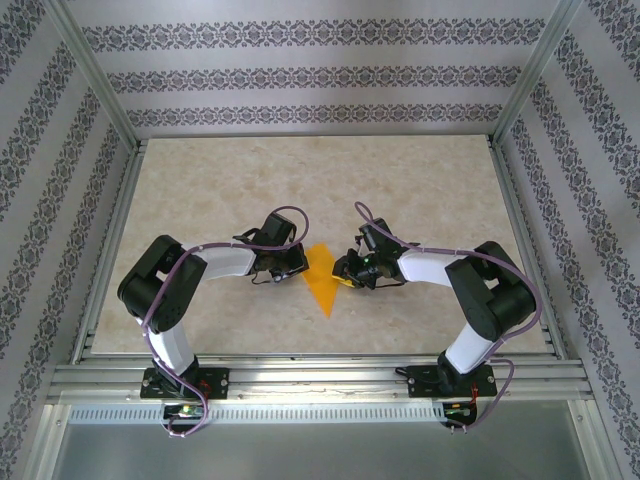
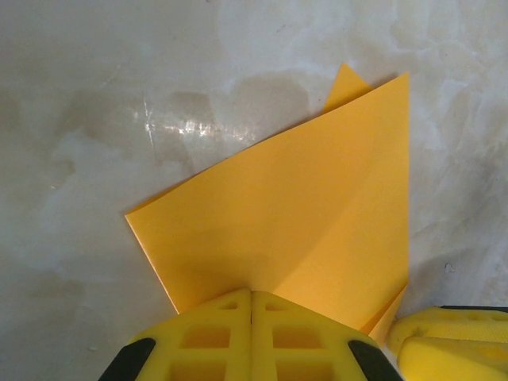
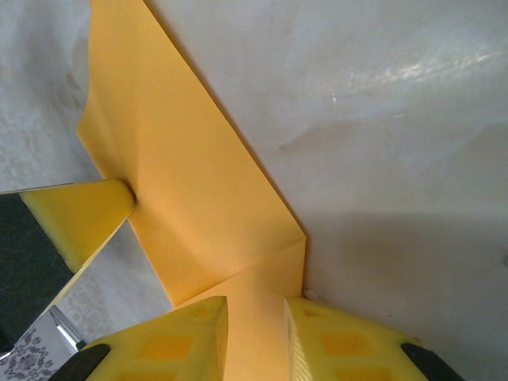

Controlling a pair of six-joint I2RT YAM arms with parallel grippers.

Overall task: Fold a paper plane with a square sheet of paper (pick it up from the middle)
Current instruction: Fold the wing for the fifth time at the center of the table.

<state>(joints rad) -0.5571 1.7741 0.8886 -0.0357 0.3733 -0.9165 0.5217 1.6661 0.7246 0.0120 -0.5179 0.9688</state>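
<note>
On the marbled tabletop [image 1: 200,200], mid-fold: left gripper [image 2: 252,298] clenched against the square sheet of paper [image 2: 302,222], right gripper [image 3: 255,305] parted astride its flap, probably creasing next.

From my console both arms look alike: the left arm [image 1: 225,262] and the right arm [image 1: 425,265] are smooth white tubes joined by chunky black joints. Each rises from a black base plate [image 1: 185,383] bolted to the rail along the bottom of the frame. A thin purple cable [image 1: 287,210] loops loosely along each arm from base to wrist. Up close, the left gripper [image 2: 252,295] has bright yellow fingers [image 2: 210,337] moulded with square pockets, with black backing at the lower corners. The right gripper [image 3: 255,305] has matching yellow pads [image 3: 171,345], pocketed the same way and edged in black.
</note>
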